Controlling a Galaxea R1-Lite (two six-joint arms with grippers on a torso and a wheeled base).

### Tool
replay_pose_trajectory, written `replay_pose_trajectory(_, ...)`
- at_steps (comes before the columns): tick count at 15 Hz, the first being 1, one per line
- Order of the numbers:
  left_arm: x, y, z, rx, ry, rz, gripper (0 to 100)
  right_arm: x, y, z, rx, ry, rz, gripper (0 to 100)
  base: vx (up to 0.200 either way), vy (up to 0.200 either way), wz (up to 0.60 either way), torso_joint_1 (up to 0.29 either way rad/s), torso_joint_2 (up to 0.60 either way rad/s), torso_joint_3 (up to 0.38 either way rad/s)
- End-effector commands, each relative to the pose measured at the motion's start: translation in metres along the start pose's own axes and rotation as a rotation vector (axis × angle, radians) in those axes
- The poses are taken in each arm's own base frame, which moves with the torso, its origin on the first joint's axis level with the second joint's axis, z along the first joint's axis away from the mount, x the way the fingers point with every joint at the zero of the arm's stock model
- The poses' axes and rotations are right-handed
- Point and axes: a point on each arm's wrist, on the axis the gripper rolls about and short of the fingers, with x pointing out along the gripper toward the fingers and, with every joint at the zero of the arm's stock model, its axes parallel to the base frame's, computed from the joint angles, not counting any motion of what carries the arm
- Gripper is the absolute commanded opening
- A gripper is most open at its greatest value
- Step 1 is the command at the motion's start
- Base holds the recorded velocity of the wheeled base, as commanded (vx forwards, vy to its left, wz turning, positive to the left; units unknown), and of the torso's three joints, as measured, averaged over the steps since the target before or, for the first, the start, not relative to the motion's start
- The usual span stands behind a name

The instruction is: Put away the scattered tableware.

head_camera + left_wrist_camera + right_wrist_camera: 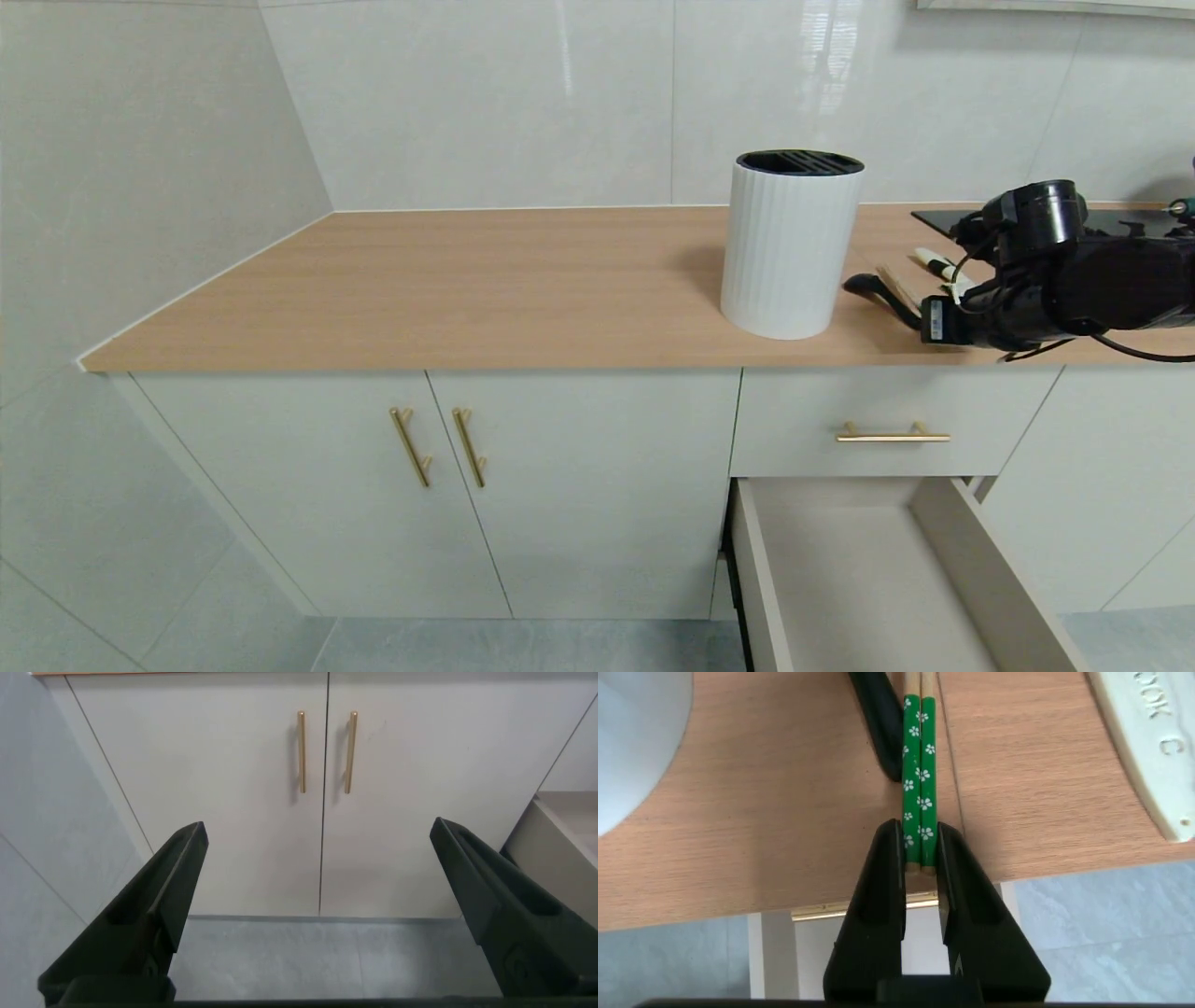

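A pair of wooden chopsticks [920,756] with green flowered ends lies on the wooden counter [523,280], and my right gripper [921,854] is shut on the green ends at the counter's front edge. In the head view the chopsticks [898,283] lie just right of a white ribbed holder [792,245] with a black slotted top, with my right gripper [936,320] at their near end. A black utensil handle [878,719] lies beside the chopsticks, touching or nearly so. My left gripper [322,905] is open, low in front of the cabinet doors [322,812].
A white-handled utensil [938,263] lies further back on the counter, right of the chopsticks. A black gas stove [943,219] sits at the back right. Below the counter's right part a drawer [840,569] stands pulled out; a shut drawer with a gold handle [892,435] is above it.
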Motion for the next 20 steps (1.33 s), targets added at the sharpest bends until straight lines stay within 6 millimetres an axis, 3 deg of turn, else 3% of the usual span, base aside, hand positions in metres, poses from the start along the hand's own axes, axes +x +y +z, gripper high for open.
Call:
replay_pose_trajectory(1, 0.000, 0.000, 0.000, 0.000, 0.002, 0.000, 100, -0.028, -0.005, 0.011, 0.030, -0.053, 0.005, 0, 0.000, 0.000, 0.00, 0.000, 0.00, 0.000)
replay_pose_trajectory(5, 0.000, 0.000, 0.000, 0.000, 0.002, 0.002, 100, -0.116, -0.025, 0.004, 0.052, -0.140, 0.028, 0, 0.000, 0.000, 0.00, 0.000, 0.00, 0.000)
replay_pose_trajectory(6, 0.000, 0.000, 0.000, 0.000, 0.002, 0.000, 100, -0.148, -0.032, -0.004, 0.056, -0.170, 0.059, 0, 0.000, 0.000, 0.00, 0.000, 0.00, 0.000)
replay_pose_trajectory(7, 0.000, 0.000, 0.000, 0.000, 0.002, 0.000, 100, -0.164, -0.035, -0.011, 0.054, -0.169, 0.082, 0, 0.000, 0.000, 0.00, 0.000, 0.00, 0.000)
replay_pose_trajectory(10, 0.000, 0.000, 0.000, 0.000, 0.002, 0.000, 100, -0.241, -0.057, -0.051, 0.052, -0.145, 0.200, 0, 0.000, 0.000, 0.00, 0.000, 0.00, 0.000)
replay_pose_trajectory(15, 0.000, 0.000, 0.000, 0.000, 0.002, 0.002, 100, -0.329, -0.077, -0.124, 0.036, -0.004, 0.347, 0, 0.000, 0.000, 0.00, 0.000, 0.00, 0.000)
replay_pose_trajectory(17, 0.000, 0.000, 0.000, 0.000, 0.002, 0.000, 100, -0.340, -0.081, -0.146, 0.024, 0.105, 0.362, 0, 0.000, 0.000, 0.00, 0.000, 0.00, 0.000)
replay_pose_trajectory(20, 0.000, 0.000, 0.000, 0.000, 0.002, 0.000, 100, -0.317, -0.077, -0.158, -0.027, 0.336, 0.363, 0, 0.000, 0.000, 0.00, 0.000, 0.00, 0.000)
